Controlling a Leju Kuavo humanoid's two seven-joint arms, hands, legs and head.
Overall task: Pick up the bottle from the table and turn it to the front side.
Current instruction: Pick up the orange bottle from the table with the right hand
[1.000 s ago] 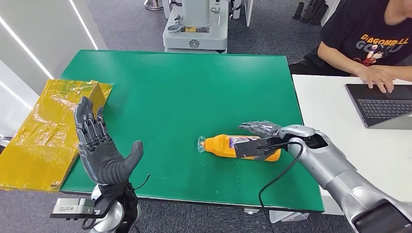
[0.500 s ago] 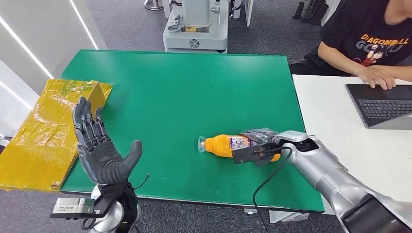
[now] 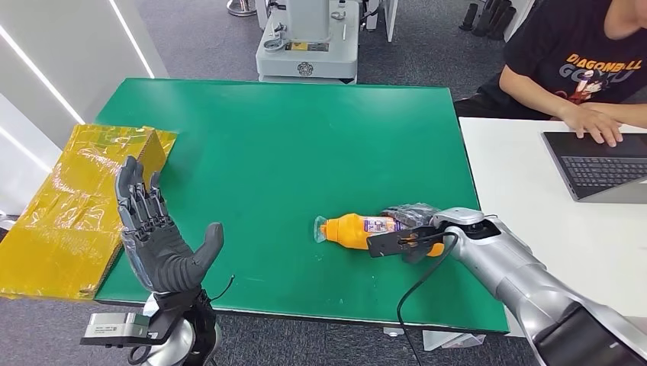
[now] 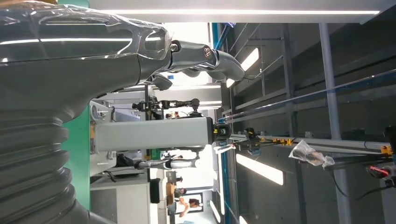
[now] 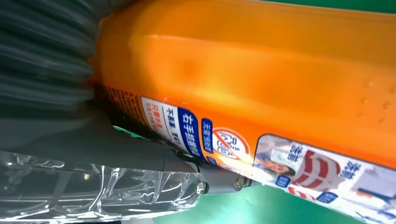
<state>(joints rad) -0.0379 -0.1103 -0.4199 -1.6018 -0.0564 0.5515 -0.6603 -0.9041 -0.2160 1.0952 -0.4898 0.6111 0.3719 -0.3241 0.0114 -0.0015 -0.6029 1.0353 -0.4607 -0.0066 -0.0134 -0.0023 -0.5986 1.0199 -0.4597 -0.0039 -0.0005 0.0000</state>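
An orange bottle (image 3: 347, 229) with a clear cap lies on its side on the green table (image 3: 290, 137), cap toward the left, near the front right. My right hand (image 3: 416, 221) is open around its base end, with dark fingers stretched along the far side. In the right wrist view the bottle's orange body and blue-red label (image 5: 261, 79) press against the palm, and a finger (image 5: 116, 154) lies along the label. My left hand (image 3: 156, 236) is raised at the table's front left corner, fingers spread and holding nothing; the left wrist view sees that hand (image 4: 93, 56) against the ceiling.
A box covered in yellow tape lies over the table's left edge, beside my left hand. To the right stands a white table (image 3: 526, 191) with a laptop (image 3: 603, 164), where a person (image 3: 580, 61) sits typing. A grey machine base (image 3: 309, 46) stands beyond the far edge.
My right hand has come down around the bottle's base end. The bottle has shifted slightly to the right. The left hand has barely moved.
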